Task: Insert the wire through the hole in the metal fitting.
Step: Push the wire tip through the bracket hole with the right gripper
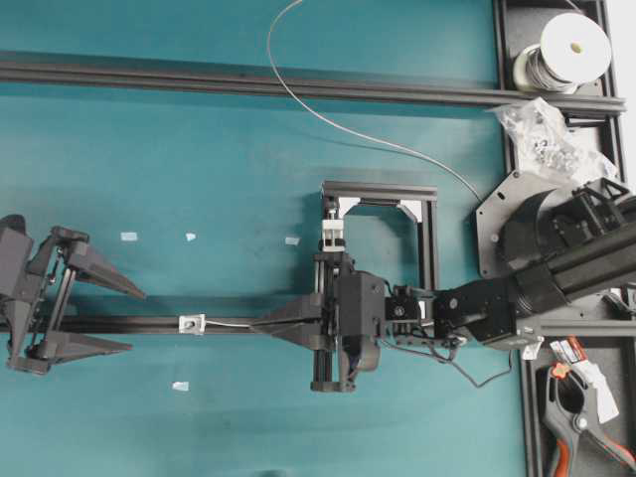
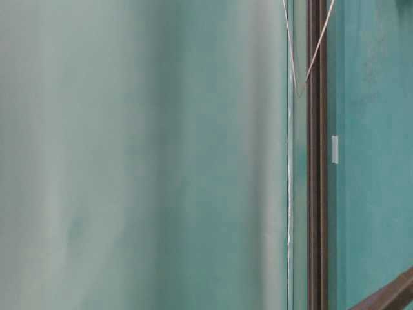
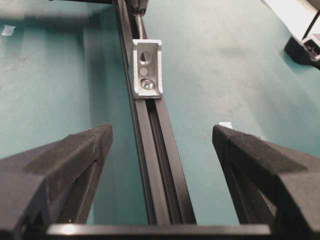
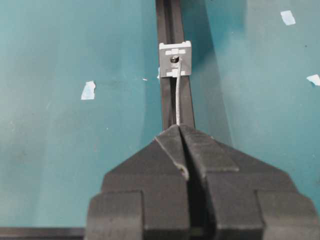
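One thin, springy silvery wire (image 4: pixel 177 97), pinched near its tip by the clenched right gripper (image 4: pixel 179 131), meets the small silver metal fitting (image 4: pixel 175 59); left gripper (image 3: pixel 162 145) gapes, empty.

A teal table (image 1: pixel 199 149) carries black rails (image 1: pixel 248 87) and tape scraps (image 1: pixel 128 237).
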